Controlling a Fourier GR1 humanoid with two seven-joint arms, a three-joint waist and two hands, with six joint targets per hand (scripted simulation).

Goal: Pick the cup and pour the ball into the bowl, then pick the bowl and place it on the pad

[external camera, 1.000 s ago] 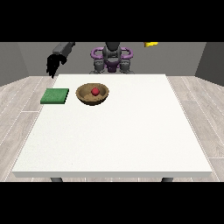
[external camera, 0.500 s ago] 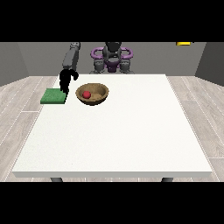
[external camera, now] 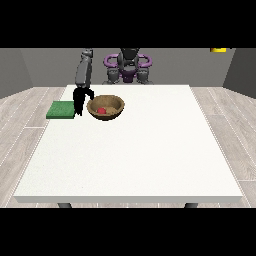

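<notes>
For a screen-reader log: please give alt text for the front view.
A black robot hand hangs fingers-down between a green pad and a wooden bowl holding a red ball, near the far left of a white table. Part of a yellow cup is visible at the top right edge.

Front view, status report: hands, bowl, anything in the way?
Hand at the view's left down between green pad and bowl, fingers pointing down. Other hand not seen. Red ball in bowl. Nothing between bowl and pad except the hand.

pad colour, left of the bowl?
Green. The pad lies flat on the table beside the brown bowl; seen in the front view.
</notes>
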